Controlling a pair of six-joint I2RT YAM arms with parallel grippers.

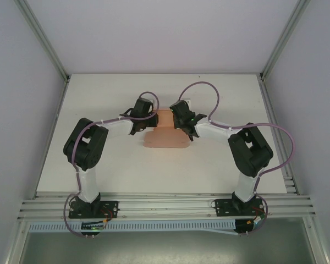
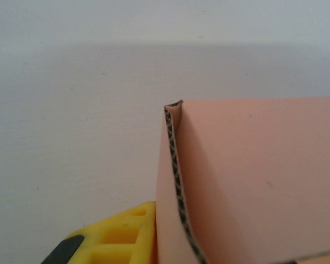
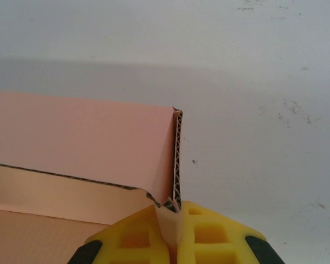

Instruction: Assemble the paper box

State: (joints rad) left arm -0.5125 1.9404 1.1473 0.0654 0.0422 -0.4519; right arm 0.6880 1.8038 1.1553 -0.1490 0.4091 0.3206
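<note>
From the near edge of the tabletop (image 1: 126,173), two arms reach to the salmon-pink paper box (image 1: 165,137) at its middle. The right gripper (image 3: 173,231) is clamped on the box's upturned right wall. The left gripper (image 1: 140,127) has a yellow finger (image 2: 126,236) touching the left wall; whether it grips cannot be told.

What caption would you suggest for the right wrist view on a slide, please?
Right gripper shut on the upright corrugated edge of the pink box wall.
</note>
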